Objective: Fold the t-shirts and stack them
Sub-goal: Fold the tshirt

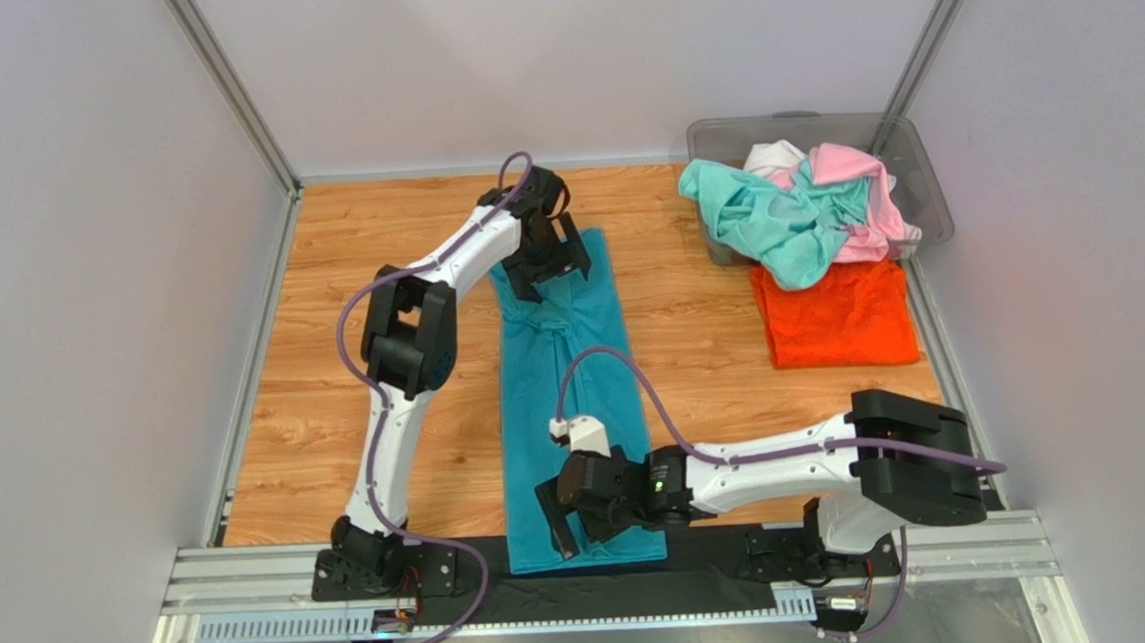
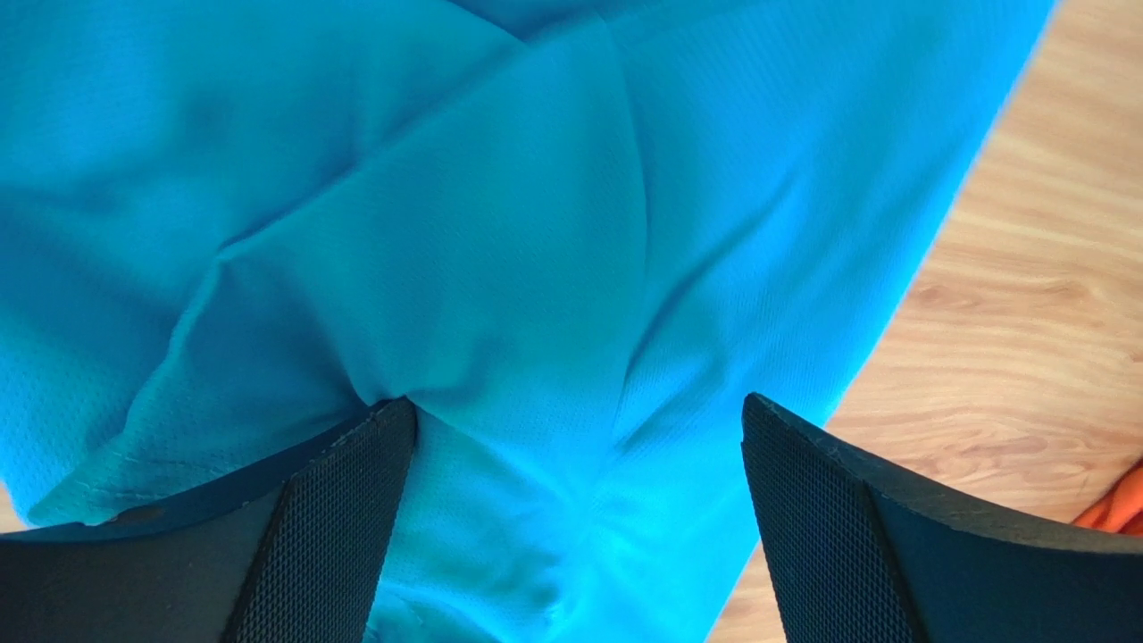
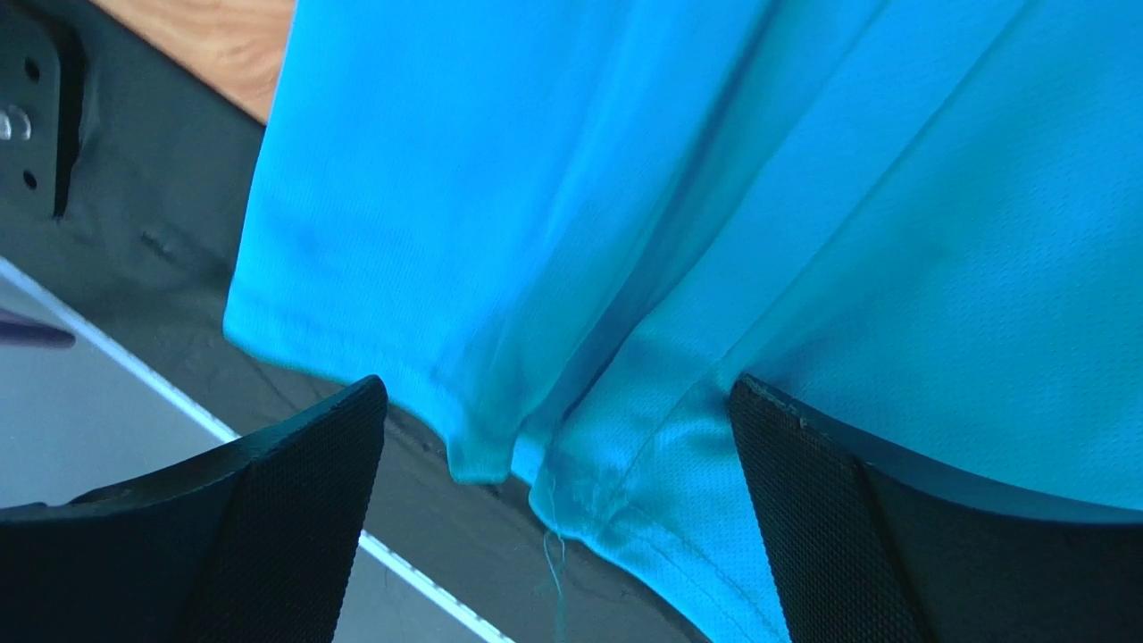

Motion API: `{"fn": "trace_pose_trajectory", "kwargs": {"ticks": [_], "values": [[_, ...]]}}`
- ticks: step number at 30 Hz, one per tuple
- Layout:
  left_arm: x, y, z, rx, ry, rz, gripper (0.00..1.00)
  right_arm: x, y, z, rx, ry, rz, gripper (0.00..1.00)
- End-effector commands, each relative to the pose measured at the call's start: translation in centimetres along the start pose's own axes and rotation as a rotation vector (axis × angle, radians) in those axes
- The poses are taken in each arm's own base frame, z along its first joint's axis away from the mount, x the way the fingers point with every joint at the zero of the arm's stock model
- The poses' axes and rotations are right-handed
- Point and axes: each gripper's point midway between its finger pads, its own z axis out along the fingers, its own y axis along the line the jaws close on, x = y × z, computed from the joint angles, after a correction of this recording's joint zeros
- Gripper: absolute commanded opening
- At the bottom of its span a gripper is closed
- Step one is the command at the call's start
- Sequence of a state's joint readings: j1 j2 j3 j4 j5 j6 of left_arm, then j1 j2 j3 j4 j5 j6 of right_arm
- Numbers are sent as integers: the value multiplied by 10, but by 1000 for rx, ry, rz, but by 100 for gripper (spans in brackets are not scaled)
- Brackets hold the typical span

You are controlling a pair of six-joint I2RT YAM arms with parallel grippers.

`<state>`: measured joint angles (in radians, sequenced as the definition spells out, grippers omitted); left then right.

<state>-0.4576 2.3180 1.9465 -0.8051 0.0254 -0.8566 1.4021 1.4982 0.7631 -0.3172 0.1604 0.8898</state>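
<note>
**A:** Wood table [image 1: 430, 445] first. What lies on it?

**B:** The teal shirt [image 1: 576, 396] is laid out flat as a long narrow strip down the middle. Its sides are folded in and there are creases near the far end. Its near hem runs off the wood onto the black strip [image 1: 729, 573] at the table's edge.

**A:** And to the right of the teal shirt?

**B:** The grey bin [image 1: 925, 166] sits at the far right corner, well apart from it. The orange shirt [image 1: 837, 313] lies flat just in front of the bin, also well clear of the teal one. The mint shirt [image 1: 759, 221] spills over the bin's front wall, and the pink shirt [image 1: 867, 192] is bunched beside it. The white shirt [image 1: 775, 153] shows just behind them.

**A:** Grippers?

**B:** The left gripper [image 2: 574, 409] is at the teal shirt's far end. Its jaws are spread, and a ridge of cloth rises between them and is creased at one fingertip [image 2: 336, 523]. The right gripper [image 3: 553, 395] is at the near hem. Its jaws are also spread wide, with the stitched edge and a loose thread lying between them. Neither pair is pinching the cloth.
</note>
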Motion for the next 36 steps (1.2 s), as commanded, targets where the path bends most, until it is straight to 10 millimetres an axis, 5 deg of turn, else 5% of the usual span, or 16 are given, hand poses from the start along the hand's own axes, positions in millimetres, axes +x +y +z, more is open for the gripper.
{"fn": "trace_pose_trajectory", "kwargs": {"ticks": [1,11,15,18,23,24,28,29,31,32,33,34,35,36], "values": [[10,15,39,-86,81,30,98,-1,8,-3,15,-7,-34,100],[-35,-14,55,-2,-40,61,100,-41,7,-54,3,-180,-9,100],[-63,-52,51,191,-98,157,100,-45,-6,-70,39,-215,32,100],[-77,-98,15,412,-148,285,100,-48,-32,-86,128,-263,97,100],[-87,-123,-62,510,-248,391,100,-47,-47,-96,128,-304,157,100],[-86,-125,-90,533,-264,403,100,-46,-51,-96,132,-310,168,100],[-54,-115,-152,555,-244,460,100,-38,-74,-99,172,-309,211,100],[-47,-115,-191,586,-280,488,100,-37,-79,-100,179,-314,216,100],[-14,-88,-186,514,-238,514,100,-36,-83,-101,172,-322,240,100],[-6,-82,-221,529,-300,525,100,-33,-88,-99,180,-323,240,100],[14,-56,-198,464,-272,532,100,-33,-90,-99,180,-323,217,100],[31,-48,-199,454,-268,538,100,-34,-91,-100,179,-328,203,100],[40,-39,-225,478,-320,530,100,-33,-92,-100,181,-326,192,100],[64,-14,-198,444,-274,515,100,-33,-94,-100,184,-325,178,100]]}}
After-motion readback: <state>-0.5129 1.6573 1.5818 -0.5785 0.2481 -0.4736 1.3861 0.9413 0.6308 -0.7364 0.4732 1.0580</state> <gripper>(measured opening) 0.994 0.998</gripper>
